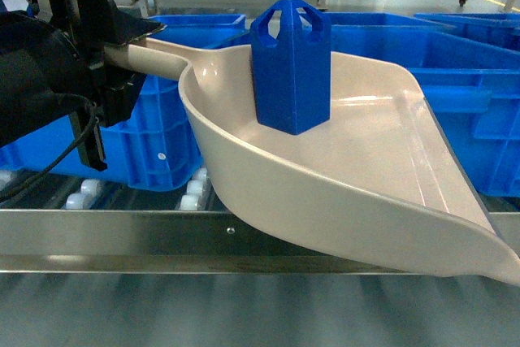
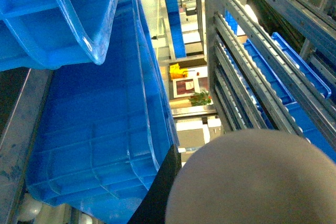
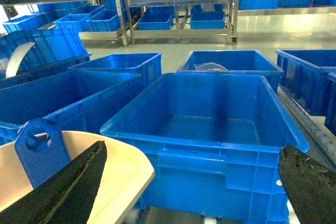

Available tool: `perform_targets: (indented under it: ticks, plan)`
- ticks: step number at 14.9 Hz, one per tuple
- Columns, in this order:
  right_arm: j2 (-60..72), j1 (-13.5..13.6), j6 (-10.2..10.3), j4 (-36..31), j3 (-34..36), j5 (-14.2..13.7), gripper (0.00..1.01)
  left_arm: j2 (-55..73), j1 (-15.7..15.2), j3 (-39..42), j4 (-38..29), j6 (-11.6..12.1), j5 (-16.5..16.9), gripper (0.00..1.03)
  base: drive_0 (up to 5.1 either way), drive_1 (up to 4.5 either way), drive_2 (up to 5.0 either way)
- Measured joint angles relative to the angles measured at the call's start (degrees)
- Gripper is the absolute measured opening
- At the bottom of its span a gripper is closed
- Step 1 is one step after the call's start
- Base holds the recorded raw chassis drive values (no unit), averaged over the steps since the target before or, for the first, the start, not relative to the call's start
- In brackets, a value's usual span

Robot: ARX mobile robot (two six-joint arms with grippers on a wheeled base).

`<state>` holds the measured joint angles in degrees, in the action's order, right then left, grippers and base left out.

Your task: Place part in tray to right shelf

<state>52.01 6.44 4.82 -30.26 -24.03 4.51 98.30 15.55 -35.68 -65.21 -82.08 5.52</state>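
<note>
Steel rail (image 1: 122,233) passes under the tray (image 1: 366,168), whose long axis runs from 10 to 4 o'clock, lip at 4. Standing upright inside is the part (image 1: 291,67). Left gripper (image 1: 122,54) clamps the handle at 10 o'clock; right gripper (image 3: 191,182) is spread wide above a crate (image 3: 210,124).

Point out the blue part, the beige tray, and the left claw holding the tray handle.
Part (image 1: 291,71), head view, on its front face, standing upright in the tray.
Tray (image 1: 390,209), head view, on its near curved rim.
Left claw (image 1: 122,58), head view, where the black claw closes on the tray's handle.
</note>
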Motion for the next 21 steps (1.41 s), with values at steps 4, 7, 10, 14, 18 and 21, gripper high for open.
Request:
perform_targets:
  ticks: [4,7,10,14,18,21]
  plan:
    - [0.00,0.00,0.00,0.00,0.00,0.00,0.98,0.00,0.00,0.00,0.00,0.00,0.00,0.12,0.0,0.00,0.0]
    - [0.00,0.00,0.00,0.00,0.00,0.00,0.98,0.00,0.00,0.00,0.00,0.00,0.00,0.12,0.0,0.00,0.0]
    - [0.00,0.00,0.00,0.00,0.00,0.00,0.98,0.00,0.00,0.00,0.00,0.00,0.00,0.12,0.0,0.00,0.0]
    - [0.00,0.00,0.00,0.00,0.00,0.00,0.98,0.00,0.00,0.00,0.00,0.00,0.00,0.12,0.0,0.00,0.0]
    - [0.00,0.00,0.00,0.00,0.00,0.00,0.98,0.00,0.00,0.00,0.00,0.00,0.00,0.12,0.0,0.00,0.0]
    - [0.00,0.00,0.00,0.00,0.00,0.00,0.98,0.00,0.00,0.00,0.00,0.00,0.00,0.12,0.0,0.00,0.0]
